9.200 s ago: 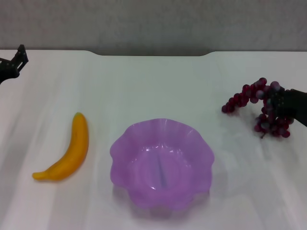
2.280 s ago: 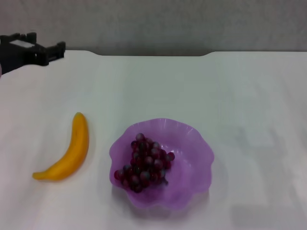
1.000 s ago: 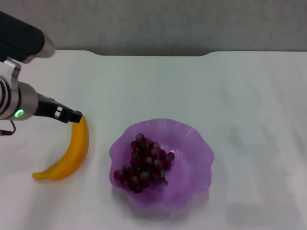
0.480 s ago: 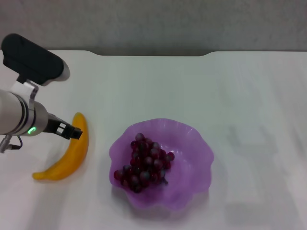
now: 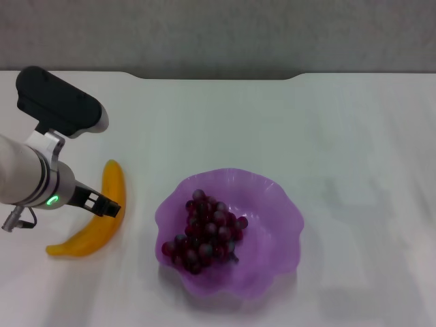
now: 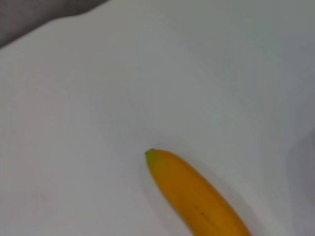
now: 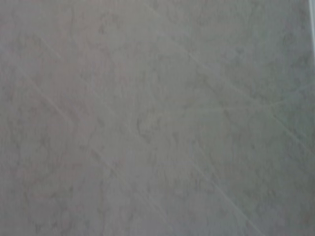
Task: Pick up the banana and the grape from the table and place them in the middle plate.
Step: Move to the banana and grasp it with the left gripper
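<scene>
The yellow-orange banana lies on the white table, left of the purple scalloped plate. The bunch of dark red grapes lies inside the plate, left of its centre. My left gripper is over the banana's middle, reaching in from the left and covering part of it from view; I cannot tell whether it touches. The left wrist view shows the banana's tip end on bare table. My right gripper is out of view; its wrist view shows only a plain grey surface.
The table's dark notched far edge runs across the back. My left arm's grey and black body takes up the table's left side next to the banana.
My left arm has moved toward the near edge from the table's far left corner to over the banana's middle. The grapes have moved from my right gripper into the plate, which has not moved.
</scene>
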You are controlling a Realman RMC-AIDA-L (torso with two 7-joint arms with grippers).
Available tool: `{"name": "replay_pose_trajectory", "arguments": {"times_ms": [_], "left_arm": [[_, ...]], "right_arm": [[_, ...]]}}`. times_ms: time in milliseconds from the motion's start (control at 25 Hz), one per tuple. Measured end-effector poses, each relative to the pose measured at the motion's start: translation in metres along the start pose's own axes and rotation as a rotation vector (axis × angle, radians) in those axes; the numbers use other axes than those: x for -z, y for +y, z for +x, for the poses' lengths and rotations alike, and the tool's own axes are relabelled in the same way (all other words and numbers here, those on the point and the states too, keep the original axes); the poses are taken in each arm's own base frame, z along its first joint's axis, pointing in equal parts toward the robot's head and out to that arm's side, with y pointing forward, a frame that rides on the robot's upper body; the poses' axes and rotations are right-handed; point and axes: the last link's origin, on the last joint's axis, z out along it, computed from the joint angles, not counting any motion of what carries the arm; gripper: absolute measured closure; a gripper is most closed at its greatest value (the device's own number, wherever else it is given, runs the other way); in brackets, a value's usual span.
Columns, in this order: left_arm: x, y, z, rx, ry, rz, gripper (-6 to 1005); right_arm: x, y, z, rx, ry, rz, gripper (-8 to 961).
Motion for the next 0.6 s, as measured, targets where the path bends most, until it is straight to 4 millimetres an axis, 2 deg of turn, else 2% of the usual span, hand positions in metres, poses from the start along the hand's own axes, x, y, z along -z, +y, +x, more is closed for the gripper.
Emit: {"name": "replay_pose_trajectory", "arguments": {"times_ms": [600], "left_arm": [[-0.016, 0.013, -0.006, -0.021, -0.039, -0.013, 222]], "right_arm": [[0.0, 0.0, 0.0, -0.001, 0.001, 0.001, 69]]}}
